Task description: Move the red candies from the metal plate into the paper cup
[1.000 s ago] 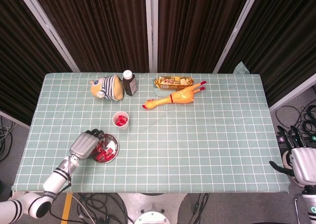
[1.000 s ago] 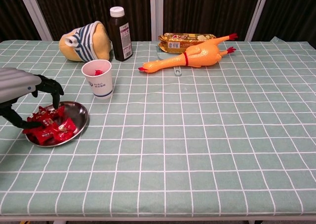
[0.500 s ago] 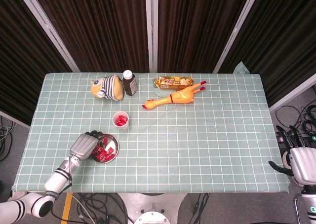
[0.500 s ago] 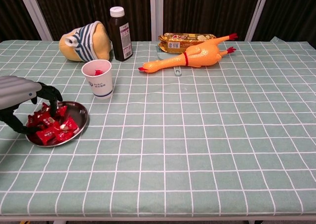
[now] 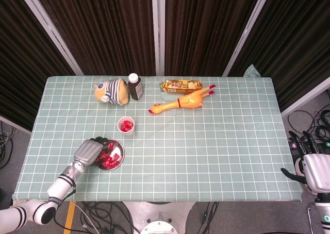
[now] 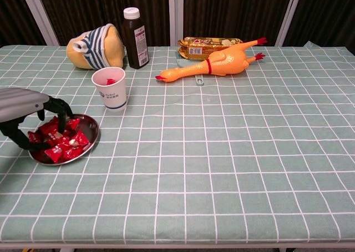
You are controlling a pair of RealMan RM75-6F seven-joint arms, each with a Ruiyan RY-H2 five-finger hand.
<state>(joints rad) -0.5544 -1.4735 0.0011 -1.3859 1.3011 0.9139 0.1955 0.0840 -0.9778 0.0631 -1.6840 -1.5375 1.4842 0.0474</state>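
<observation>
Checked tablecloth (image 6: 222, 152); red candies (image 6: 58, 144) heaped under left hand (image 6: 25, 105) fingers (image 6: 58, 105).

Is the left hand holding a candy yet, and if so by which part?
Cannot tell. The left hand is over the plate with its fingers down among the candies, but neither view shows one pinched. The right hand holds nothing.

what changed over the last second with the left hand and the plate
The left robot hand lowered slightly, its fingertips curled down into the candies. The plate stayed in place and the candies shuffled. No candy is clearly held yet. The cup, bottle, toys and right robot hand stayed put.
</observation>
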